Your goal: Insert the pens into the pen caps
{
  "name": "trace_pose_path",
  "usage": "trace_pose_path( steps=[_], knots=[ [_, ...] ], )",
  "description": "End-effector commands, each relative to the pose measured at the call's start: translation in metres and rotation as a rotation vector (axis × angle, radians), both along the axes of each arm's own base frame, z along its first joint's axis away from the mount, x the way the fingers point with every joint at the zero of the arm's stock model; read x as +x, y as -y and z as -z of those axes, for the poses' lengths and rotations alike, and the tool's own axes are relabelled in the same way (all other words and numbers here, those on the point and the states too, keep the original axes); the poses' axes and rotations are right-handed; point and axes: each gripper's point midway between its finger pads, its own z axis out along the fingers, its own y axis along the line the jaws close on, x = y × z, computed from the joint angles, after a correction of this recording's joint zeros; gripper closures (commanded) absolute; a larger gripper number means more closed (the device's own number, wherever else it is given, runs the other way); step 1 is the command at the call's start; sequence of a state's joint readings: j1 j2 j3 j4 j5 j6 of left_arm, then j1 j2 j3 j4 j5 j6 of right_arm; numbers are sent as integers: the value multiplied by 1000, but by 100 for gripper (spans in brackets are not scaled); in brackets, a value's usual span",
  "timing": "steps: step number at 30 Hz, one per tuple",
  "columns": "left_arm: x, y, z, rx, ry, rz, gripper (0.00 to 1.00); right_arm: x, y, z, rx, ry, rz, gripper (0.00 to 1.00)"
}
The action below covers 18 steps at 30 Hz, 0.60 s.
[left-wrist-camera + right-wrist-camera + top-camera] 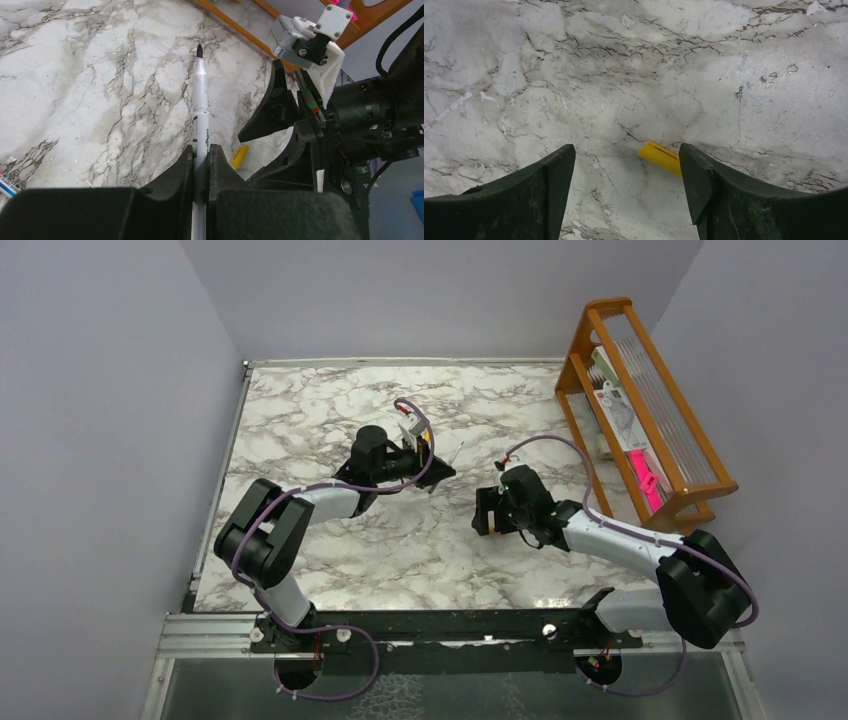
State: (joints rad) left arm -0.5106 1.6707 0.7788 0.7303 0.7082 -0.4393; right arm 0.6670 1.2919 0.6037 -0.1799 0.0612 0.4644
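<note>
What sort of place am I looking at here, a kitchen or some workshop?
Most likely a robotics lab test cell: two black-and-white robot arms bolted to a metal rail, a marble-patterned tabletop boxed in by plain pale-purple walls, and an orange wooden rack.

Top view looks down over the whole bench [330, 410]; both wrist views sit low and close, sharing the yellow cap [239, 156] [660, 157].

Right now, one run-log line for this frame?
left tool: shut on pen | right tool: open near yellow cap | cap: lying on table | pen: uncapped
</note>
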Motion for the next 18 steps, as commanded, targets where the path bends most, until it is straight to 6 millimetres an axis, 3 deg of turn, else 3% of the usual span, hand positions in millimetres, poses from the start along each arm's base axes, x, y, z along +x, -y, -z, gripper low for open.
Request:
trace_pose_path(
  steps=[1, 12, 16, 18],
  knots=[
    [5, 4, -13, -24, 30, 20, 100, -6, 0, 11, -12, -32, -24, 24],
    [6, 6, -12, -30, 14, 23, 100, -23, 9, 29, -8, -69, -6, 31],
    [6, 6, -12, -30, 13, 22, 100, -30, 6, 32, 12, -83, -15, 47],
    [6, 6, -12, -29, 11, 22, 100, -32, 6, 33, 12, -94, -7, 50]
  ],
)
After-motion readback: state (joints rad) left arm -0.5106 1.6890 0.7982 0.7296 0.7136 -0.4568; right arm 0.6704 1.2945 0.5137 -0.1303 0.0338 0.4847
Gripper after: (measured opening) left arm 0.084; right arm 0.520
